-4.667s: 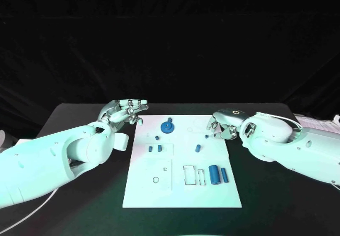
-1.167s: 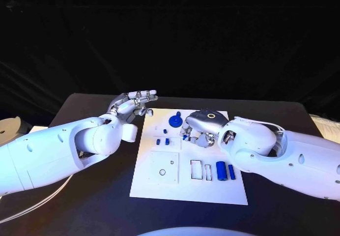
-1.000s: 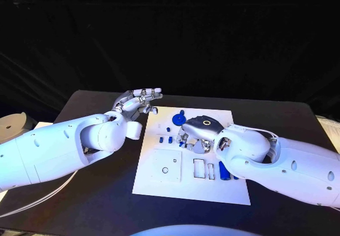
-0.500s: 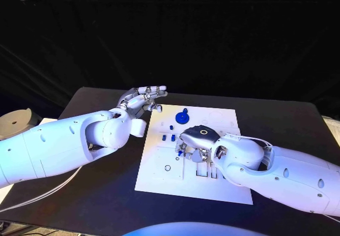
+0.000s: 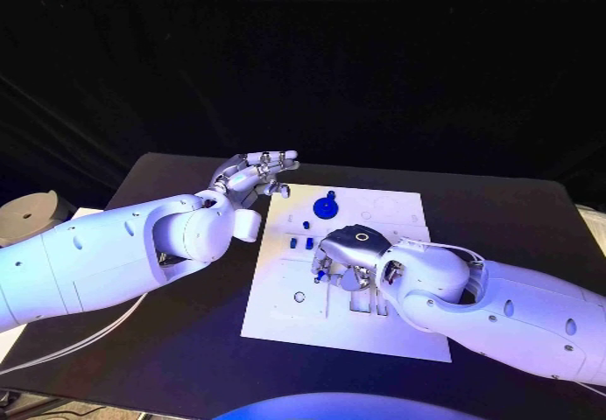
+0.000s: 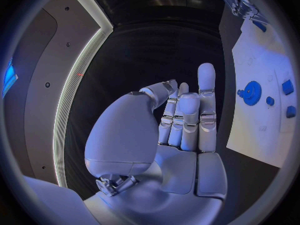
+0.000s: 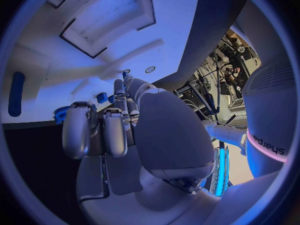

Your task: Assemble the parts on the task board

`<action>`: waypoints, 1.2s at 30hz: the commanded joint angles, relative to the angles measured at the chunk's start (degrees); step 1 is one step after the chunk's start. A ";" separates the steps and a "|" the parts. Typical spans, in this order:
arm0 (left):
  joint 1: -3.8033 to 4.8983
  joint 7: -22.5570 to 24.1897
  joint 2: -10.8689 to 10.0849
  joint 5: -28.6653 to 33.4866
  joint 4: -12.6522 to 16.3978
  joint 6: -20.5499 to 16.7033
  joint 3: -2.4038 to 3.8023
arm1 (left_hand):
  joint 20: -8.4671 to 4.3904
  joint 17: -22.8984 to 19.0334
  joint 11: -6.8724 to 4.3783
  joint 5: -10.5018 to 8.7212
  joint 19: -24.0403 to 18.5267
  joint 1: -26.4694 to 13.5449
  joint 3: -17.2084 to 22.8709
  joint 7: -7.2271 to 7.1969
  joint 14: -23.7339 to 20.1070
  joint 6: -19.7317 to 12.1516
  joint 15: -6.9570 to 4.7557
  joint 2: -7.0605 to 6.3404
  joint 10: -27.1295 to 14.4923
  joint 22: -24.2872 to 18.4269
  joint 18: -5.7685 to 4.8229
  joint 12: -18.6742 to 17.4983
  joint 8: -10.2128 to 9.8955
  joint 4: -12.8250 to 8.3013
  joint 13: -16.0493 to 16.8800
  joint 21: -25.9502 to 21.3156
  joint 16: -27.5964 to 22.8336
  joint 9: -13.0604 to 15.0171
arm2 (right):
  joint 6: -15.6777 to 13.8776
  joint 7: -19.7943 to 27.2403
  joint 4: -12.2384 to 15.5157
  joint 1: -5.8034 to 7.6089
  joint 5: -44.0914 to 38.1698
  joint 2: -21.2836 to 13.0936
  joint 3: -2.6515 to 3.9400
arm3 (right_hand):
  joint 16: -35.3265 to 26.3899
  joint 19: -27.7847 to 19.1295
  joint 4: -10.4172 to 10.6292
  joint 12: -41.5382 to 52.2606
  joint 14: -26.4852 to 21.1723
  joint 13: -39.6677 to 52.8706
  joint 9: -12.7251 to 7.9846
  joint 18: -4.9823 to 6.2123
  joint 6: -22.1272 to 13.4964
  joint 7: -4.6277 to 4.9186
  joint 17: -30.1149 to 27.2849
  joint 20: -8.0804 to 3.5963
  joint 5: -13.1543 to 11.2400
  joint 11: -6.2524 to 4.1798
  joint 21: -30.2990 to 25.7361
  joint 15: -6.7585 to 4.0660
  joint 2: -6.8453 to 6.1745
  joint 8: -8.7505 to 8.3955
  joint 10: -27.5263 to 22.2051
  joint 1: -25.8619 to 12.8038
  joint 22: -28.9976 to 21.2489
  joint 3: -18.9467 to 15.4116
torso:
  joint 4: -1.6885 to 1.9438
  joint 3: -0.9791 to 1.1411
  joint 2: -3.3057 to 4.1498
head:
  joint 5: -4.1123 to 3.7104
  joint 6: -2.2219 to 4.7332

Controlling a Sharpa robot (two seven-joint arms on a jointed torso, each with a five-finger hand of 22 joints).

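Looking down on the black table [image 5: 505,219], we see the white board [image 5: 379,332] lying between our two arms. A pale round object [image 5: 31,213] sits off at the table's left edge, well apart from everything.

On the board, a blue gear [image 5: 326,208] lies near its far end, just beyond small blue pegs [image 5: 299,244]. Rectangular recesses sit nearer us, partly hidden under our right forearm; what they hold we cannot tell.

Our right hand [image 5: 348,258] hangs low over the board's middle, fingers curled downward close together; a small blue part [image 5: 320,273] shows at their tips, but whether it is pinched we cannot tell.

Our left hand [image 5: 257,175] hovers beside the board's far left corner, fingers upright, close together, holding nothing; the gear lies just to their right.
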 commanded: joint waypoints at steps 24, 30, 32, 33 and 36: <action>0.02 -0.09 0.02 0.18 -0.01 0.92 0.03 | -0.12 -0.05 0.11 0.08 -0.39 -0.16 -0.42 0.02 -0.38 -0.18 0.18 0.47 -0.37 -0.08 0.56 0.30 -0.03 -0.06 -0.02 -0.34 0.09 -0.08 | 3.25 0.10 -1.04 -0.22 -0.57 1.12 -0.46 | 0.12 0.05 -0.08 -0.15 3.86 0.02 0.11 0.85 -0.05 0.46 4.40 0.21 0.22 0.38 -0.08 0.47 0.22 0.07 -0.10 -0.71 -0.14 0.30 | 0.04 -0.08 -0.04 | 0.33 -0.35; 0.02 -0.15 0.00 0.18 0.04 0.95 0.03 | -0.12 -0.05 0.11 0.08 -0.39 -0.16 -0.42 0.02 -0.38 -0.18 0.18 0.47 -0.37 -0.08 0.56 0.30 -0.03 -0.06 -0.02 -0.34 0.09 -0.08 | 3.36 -1.23 -1.40 -0.21 -0.65 1.20 -0.60 | -0.72 -0.88 0.87 -0.32 3.55 -0.28 -1.19 1.17 -5.65 2.26 3.30 1.29 0.67 2.11 -1.46 2.01 -2.89 -0.50 -5.60 -4.68 -2.04 -0.85 | 0.03 -0.09 -0.05 | 0.31 -0.28; 0.02 -0.17 0.00 0.18 0.04 0.96 0.03 | -0.12 -0.05 0.11 0.08 -0.39 -0.16 -0.42 0.02 -0.38 -0.18 0.18 0.47 -0.37 -0.08 0.56 0.30 -0.03 -0.06 -0.02 -0.34 0.09 -0.08 | 2.67 -1.67 -1.65 -0.20 -0.74 1.27 -0.67 | -1.57 -2.22 1.02 -0.04 3.27 -0.18 -1.72 1.84 -9.10 2.48 2.19 1.94 0.51 2.76 -3.63 2.50 -3.94 -0.44 -9.83 -5.79 -5.08 -2.28 | 0.03 -0.08 -0.05 | 0.28 -0.24; 0.02 -0.18 0.01 0.18 0.03 0.97 0.03 | -0.12 -0.05 0.11 0.08 -0.39 -0.16 -0.42 0.02 -0.38 -0.18 0.18 0.47 -0.37 -0.08 0.56 0.30 -0.03 -0.06 -0.02 -0.34 0.09 -0.08 | 2.19 -1.79 -1.74 -0.20 -0.79 1.29 -0.69 | -1.82 -2.50 0.96 0.01 3.20 -0.15 -1.70 1.99 -10.07 2.52 1.84 2.14 0.40 2.91 -4.13 2.59 -4.09 -0.39 -11.15 -5.97 -5.73 -3.05 | 0.02 -0.06 -0.05 | 0.26 -0.20; 0.02 -0.26 -0.01 0.18 0.02 0.99 0.03 | -0.12 -0.05 0.11 0.08 -0.39 -0.16 -0.42 0.02 -0.38 -0.18 0.18 0.47 -0.37 -0.08 0.56 0.30 -0.03 -0.06 -0.02 -0.34 0.09 -0.08 | 0.74 -1.98 -1.84 -0.20 -1.13 1.30 -0.73 | -2.92 -3.18 0.85 0.23 2.85 -0.11 -1.59 2.33 -10.51 2.78 0.43 2.36 0.60 3.16 -5.37 2.75 -3.96 -0.31 -12.31 -5.97 -7.41 -4.12 | 0.03 -0.01 -0.04 | 0.20 -0.11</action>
